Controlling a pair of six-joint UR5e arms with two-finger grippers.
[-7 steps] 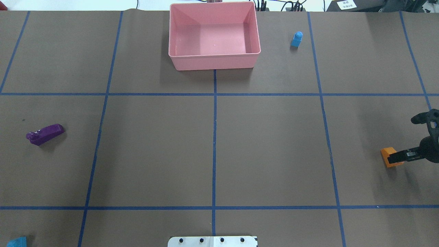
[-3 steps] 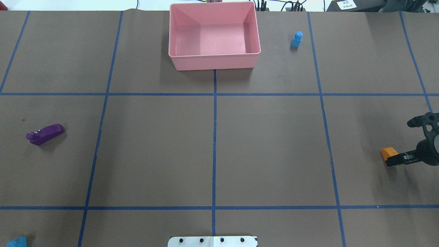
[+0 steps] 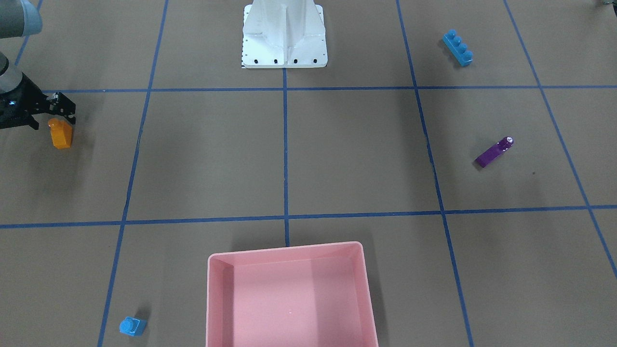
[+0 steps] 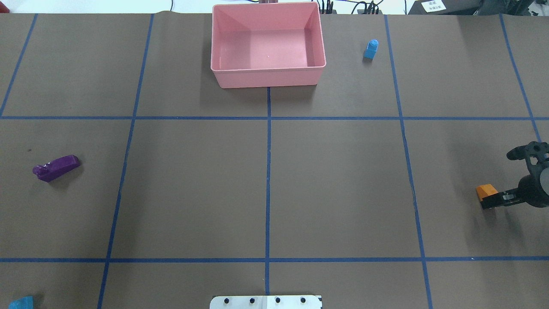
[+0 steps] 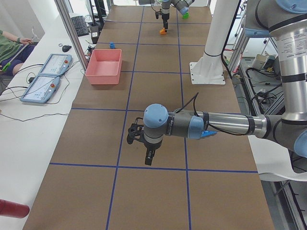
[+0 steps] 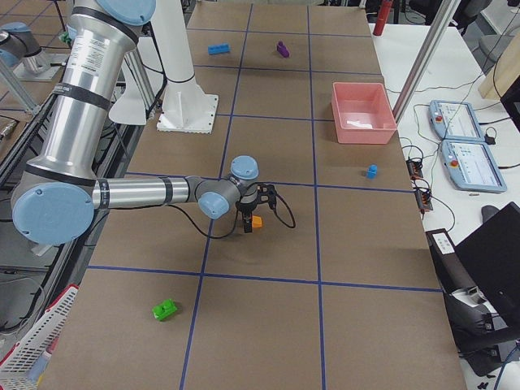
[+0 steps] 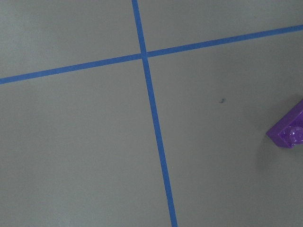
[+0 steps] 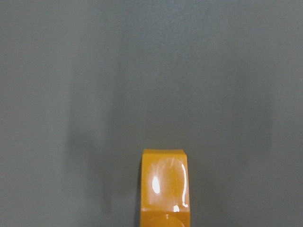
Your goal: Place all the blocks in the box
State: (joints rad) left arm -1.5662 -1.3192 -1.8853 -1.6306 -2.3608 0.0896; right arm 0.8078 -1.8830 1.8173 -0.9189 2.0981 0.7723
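Front-facing: right gripper (image 3: 60,119) is still open at the orange one-stud block (image 3: 61,136) near the table's right edge. It is yet to be taken from above, I judge, for the carry to the pink box (image 3: 289,253). The box sits open-topped at mid far edge, within reach of both arms, with no block in it. Also one long blue four-stud block (image 3: 457,47), one purple wedge (image 3: 494,152) and one small blue cube (image 3: 132,326). Overhead: same four blocks, the long blue one showing only a corner. Exterior left: left gripper (image 5: 148,160) hangs over bare table; claw state cannot tell. Exterior right: green two-stud block (image 6: 165,309) toward the table's right end, robot's side. Tally: five blocks, one box. Left wrist: wedge tip at frame edge. Right wrist: orange block low centre.
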